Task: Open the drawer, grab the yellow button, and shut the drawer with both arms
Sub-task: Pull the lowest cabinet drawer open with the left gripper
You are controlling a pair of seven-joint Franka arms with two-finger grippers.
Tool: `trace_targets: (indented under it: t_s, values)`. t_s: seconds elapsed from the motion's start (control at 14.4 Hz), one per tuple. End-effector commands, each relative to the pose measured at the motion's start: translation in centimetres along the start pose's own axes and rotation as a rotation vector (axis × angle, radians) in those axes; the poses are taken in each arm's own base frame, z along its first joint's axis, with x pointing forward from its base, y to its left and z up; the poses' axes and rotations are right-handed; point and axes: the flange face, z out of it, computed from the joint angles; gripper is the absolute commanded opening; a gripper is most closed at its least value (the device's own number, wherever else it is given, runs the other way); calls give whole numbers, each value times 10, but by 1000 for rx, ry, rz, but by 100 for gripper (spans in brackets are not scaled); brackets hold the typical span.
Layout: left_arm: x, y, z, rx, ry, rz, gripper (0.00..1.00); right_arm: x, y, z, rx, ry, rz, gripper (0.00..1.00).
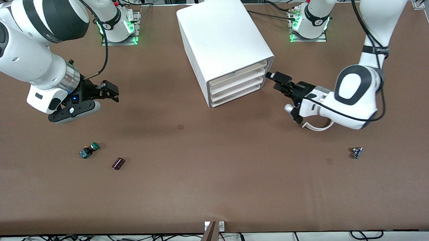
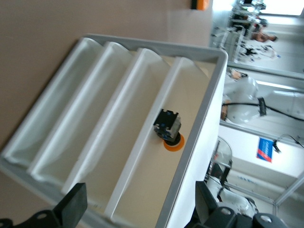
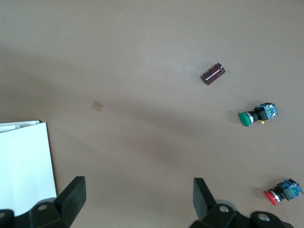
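Note:
The white cabinet [image 1: 222,38] stands at the middle of the table by the bases. Its uppermost drawer [image 1: 239,74] looks pushed in. In the left wrist view that drawer [image 2: 194,95] holds the button [image 2: 168,129], which lies on its side with its orange-yellow cap against the tray floor. My left gripper [image 1: 275,81] is open and empty, right in front of the drawer fronts, and its own view [image 2: 137,209] looks into the trays. My right gripper [image 1: 112,92] is open and empty above bare table toward the right arm's end, as its wrist view [image 3: 137,199] shows.
A green-capped button [image 1: 89,150] [image 3: 256,115] and a small brown cylinder [image 1: 118,163] [image 3: 213,73] lie nearer the front camera than the right gripper. A red-capped button [image 3: 283,191] shows only in the right wrist view. A small dark part [image 1: 356,152] lies toward the left arm's end.

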Motion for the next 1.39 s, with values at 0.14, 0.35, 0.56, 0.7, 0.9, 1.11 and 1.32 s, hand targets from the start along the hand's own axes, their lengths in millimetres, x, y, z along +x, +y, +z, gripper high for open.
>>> trace_targets:
  t_s: [0.14,0.35,0.56,0.7,0.9,1.11,1.32]
  values:
    - [-18,-41,48,-134,95,148,91,5,-3,-7,16,29,3,100]
    - [-24,-46,68,-175,86,219,61,9,-19,-4,14,48,-23,100]
    - [-36,-57,98,-212,64,224,53,11,-28,0,16,49,-31,100]
    - [-37,-59,102,-217,67,255,40,15,-50,5,16,67,-21,100]
    - [-36,-60,101,-214,69,253,10,22,-82,1,22,98,7,100]
    - [-32,-70,102,-219,66,242,3,33,-119,-2,35,119,43,100]
    - [-7,-74,63,-155,77,288,3,40,-165,-4,47,137,66,100]
